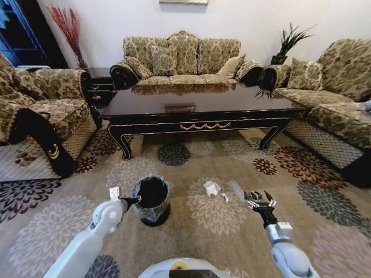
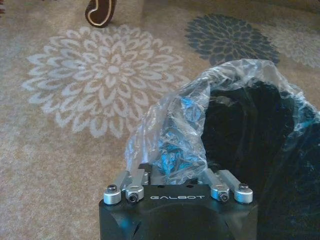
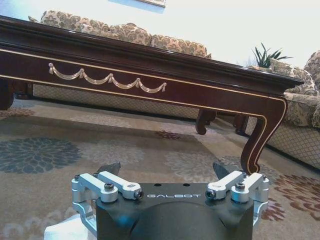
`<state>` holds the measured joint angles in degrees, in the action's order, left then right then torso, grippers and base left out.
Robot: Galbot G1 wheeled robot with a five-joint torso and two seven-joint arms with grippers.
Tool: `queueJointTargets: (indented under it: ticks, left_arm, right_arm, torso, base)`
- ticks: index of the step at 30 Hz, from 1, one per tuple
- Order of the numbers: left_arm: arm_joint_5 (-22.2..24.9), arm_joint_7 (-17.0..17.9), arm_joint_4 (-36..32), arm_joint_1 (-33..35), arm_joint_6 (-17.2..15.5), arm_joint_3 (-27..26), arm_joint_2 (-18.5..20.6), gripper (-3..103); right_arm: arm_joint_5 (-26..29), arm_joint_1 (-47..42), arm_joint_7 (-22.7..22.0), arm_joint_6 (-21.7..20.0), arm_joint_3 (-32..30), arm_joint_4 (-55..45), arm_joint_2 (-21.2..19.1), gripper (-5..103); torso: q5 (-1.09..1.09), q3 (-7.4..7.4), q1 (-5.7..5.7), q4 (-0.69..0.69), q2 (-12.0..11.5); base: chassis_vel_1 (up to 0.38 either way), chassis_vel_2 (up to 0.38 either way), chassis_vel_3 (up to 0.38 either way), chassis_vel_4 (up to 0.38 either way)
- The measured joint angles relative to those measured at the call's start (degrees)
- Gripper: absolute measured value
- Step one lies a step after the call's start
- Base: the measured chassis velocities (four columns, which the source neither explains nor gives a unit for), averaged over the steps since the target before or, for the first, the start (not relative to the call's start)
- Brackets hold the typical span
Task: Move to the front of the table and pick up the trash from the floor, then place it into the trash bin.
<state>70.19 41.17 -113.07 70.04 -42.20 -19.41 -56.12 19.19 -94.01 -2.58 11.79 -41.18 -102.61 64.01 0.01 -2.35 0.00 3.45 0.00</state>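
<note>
- Trash: crumpled white paper scrap lies on the floor, on a cream flower medallion, just right of the trash bin. A clear crinkly plastic piece lies beside it, between scrap and right gripper.
- Trash bin: round, black, clear bag over its rim; upright on the carpet, well in front of the table.
- Left gripper: at the bin's left rim. In the left wrist view the left gripper is closing on the bag's plastic, which bunches up between its fingers; bin mouth dark beside it.
- Right gripper: low over the floor, right of the plastic piece, released, fingers spread, holding nothing. Right wrist view: right gripper points toward the table apron with gold scroll ornament and a curved leg.
- Tabletop glossy, dark brown; sofas around it on three sides.
</note>
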Motion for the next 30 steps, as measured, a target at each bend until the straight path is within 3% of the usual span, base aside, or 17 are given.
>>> queueJointTargets:
  ticks: [1, 4, 6, 8, 11, 19, 23, 26, 30]
  left_arm:
    - [0.11, 0.30, 0.02, 0.08, 0.01, 0.00, -0.04, 36]
    - [0.15, 0.82, 0.02, 0.71, 0.25, 0.03, -0.12, 20]
    - [0.17, 0.81, -0.02, 0.80, 0.25, 0.01, -0.13, 20]
    - [0.24, 1.08, -0.46, 1.08, 0.06, -0.15, -0.09, 10]
    - [0.77, 1.32, -1.04, 1.25, -0.09, -0.33, 0.11, 3]
    - [2.47, 2.42, -4.50, 2.57, -0.04, -2.44, 3.42, 3]
    - [3.35, 3.23, -7.10, 3.21, -0.04, -3.07, 6.08, 3]
    - [3.96, 3.43, -8.32, 3.72, -0.04, -3.42, 7.40, 2]
    - [4.21, 3.73, -9.10, 4.36, -0.04, -4.01, 8.06, 2]
  right_arm:
    - [-0.01, 0.04, 0.00, 0.01, 0.01, 0.12, 0.02, 100]
    - [-0.04, 0.55, -0.02, 0.02, 0.09, 0.85, 0.11, 100]
    - [-0.03, 0.62, -0.02, 0.02, 0.09, 0.98, 0.10, 100]
    - [1.28, 1.12, 0.20, -0.28, 0.10, 2.29, -0.39, 100]
    - [2.98, 1.98, 0.40, -0.68, 0.12, 4.20, -1.08, 100]
    - [10.25, 7.12, 1.38, -2.77, 0.16, 13.44, -4.99, 100]
    - [22.63, 11.50, 5.50, -5.65, 1.25, 19.08, -7.30, 100]
    - [27.34, 15.38, 6.90, -6.62, 3.01, 23.83, -8.49, 100]
    - [28.40, 19.84, 9.62, -6.60, 6.45, 30.72, -9.69, 100]
  torso:
    - [0.00, 0.00, 0.00, 0.00, 0.00]
    - [0.00, 0.00, 0.00, 0.00, 0.00]
    - [0.00, 0.00, 0.00, 0.00, 0.00]
    - [-0.01, 0.00, 0.00, 0.01, 0.00]
    - [-0.04, 0.00, 0.00, 0.01, 0.00]
    - [-0.01, 0.00, 0.00, 0.00, 0.00]
    - [-0.02, 0.00, 0.00, 0.01, 0.00]
    - [0.00, 0.00, 0.00, 0.00, 0.00]
    - [0.01, 0.00, 0.00, 0.01, 0.00]
  base:
    - [0.000, 0.000, 0.000, 0.000]
    - [0.000, 0.000, 0.000, 0.000]
    - [0.000, 0.000, 0.000, 0.000]
    - [0.000, 0.000, 0.000, 0.000]
    - [0.000, 0.000, 0.000, 0.000]
    - [0.000, 0.000, 0.000, 0.000]
    - [0.000, 0.000, 0.000, 0.000]
    - [0.000, 0.000, 0.000, 0.000]
    - [0.000, 0.000, 0.000, 0.000]
